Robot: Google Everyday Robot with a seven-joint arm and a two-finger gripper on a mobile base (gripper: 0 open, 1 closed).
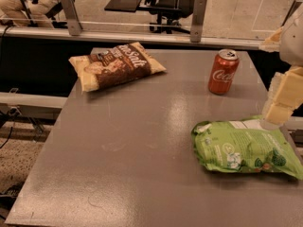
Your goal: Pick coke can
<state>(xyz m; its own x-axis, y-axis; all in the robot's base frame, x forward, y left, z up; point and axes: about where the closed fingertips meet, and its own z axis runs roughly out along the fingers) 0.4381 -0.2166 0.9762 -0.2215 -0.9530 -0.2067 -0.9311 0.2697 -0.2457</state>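
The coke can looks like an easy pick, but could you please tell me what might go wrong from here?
1. The coke can stands upright near the right edge of the table; a sideways nudge from the gripper, at the view's right edge, might topple it or push it off.
2. The green chip bag lies beneath the gripper, so a low approach could snag it.

White "Coca-Cola" script on coke can [223, 73], "Salt" on brown chip bag [116, 65], gripper [278, 110] at right edge

Warm, dim indoor light. Broad overhead sheen across table [142, 141] centre; shadows on table soft and faint. Floor [236, 13] beyond table brighter. Gripper [280, 100] at table's right edge, pale, washed out.
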